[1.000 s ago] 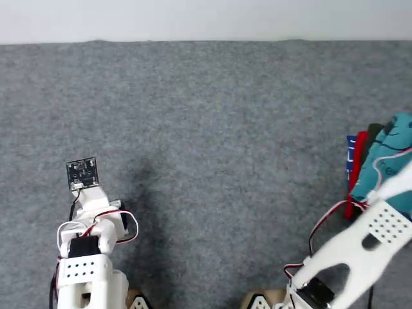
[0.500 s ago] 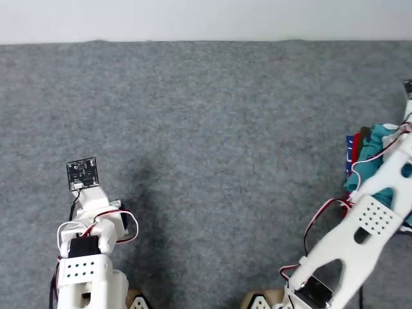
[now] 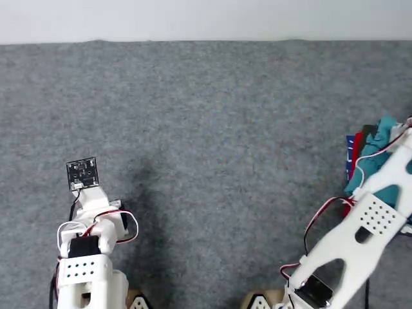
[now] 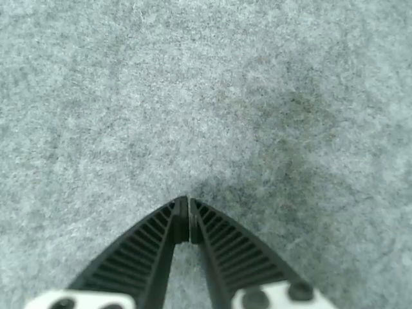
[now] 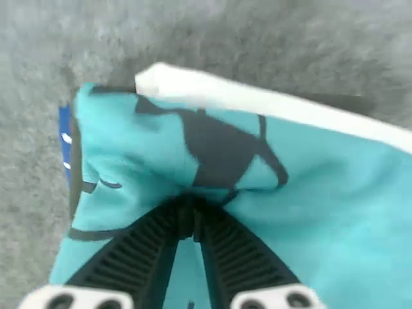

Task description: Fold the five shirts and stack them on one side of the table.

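At the right edge of the grey felt table (image 3: 219, 122), my right arm (image 3: 358, 239) leans out over the stack of shirts (image 3: 358, 149). Its wrist camera shows the right gripper (image 5: 191, 217) with its black ribbed jaws drawn together on the teal shirt (image 5: 315, 193), the top layer of the pile. The cloth puckers into creases right where the jaws meet, just below a dark printed figure (image 5: 222, 151) on the fabric. A white folded edge (image 5: 257, 101) lies beneath the teal shirt along its far side, and a strip of blue cloth (image 5: 64, 138) peeks out at one end.

From overhead, the teal shirt (image 3: 381, 143) sits bunched on top, with red (image 3: 358, 153) and blue (image 3: 350, 154) layers showing at the side of the stack that faces the table's middle. Red and white cables cross the arm above the pile.

Well apart, near the front left of the table, my left arm (image 3: 89, 235) sits folded back over bare felt, a small black circuit board (image 3: 82, 172) at its tip. The left gripper (image 4: 188, 207) points down at the grey surface, its jaws closed tip to tip with nothing between them.
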`<state>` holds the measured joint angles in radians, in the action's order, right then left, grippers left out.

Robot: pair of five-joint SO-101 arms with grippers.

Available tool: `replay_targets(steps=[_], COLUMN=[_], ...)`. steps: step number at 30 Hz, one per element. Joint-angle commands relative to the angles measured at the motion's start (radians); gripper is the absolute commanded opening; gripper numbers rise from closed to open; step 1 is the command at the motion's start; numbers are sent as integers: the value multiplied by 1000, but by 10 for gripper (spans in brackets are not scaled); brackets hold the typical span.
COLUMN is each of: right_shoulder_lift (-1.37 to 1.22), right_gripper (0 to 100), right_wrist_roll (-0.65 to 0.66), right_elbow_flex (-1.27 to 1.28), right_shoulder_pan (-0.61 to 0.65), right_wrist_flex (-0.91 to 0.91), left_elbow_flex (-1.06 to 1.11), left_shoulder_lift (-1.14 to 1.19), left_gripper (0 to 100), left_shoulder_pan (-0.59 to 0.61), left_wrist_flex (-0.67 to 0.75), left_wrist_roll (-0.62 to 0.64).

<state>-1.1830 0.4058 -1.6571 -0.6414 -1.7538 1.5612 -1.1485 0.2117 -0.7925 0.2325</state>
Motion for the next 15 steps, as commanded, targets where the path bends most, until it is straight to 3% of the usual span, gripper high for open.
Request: replay_targets(steps=[1,8,15], right_shoulder_lift=[189,542,860], right_gripper=[9,9,9], right_wrist_roll=[-25,-29,-31], right_elbow_flex=[64,532,994], right_shoulder_pan=[-5,28,160], right_wrist_flex=[-47,-45,-42], left_elbow_flex=[-5,-5,-5], left_shoulder_lift=[-8,-8,-8], left_gripper=[15,15,15], left_shoulder_pan=[2,2,2], left_wrist_flex=[21,21,21], left_wrist_roll=[6,6,6])
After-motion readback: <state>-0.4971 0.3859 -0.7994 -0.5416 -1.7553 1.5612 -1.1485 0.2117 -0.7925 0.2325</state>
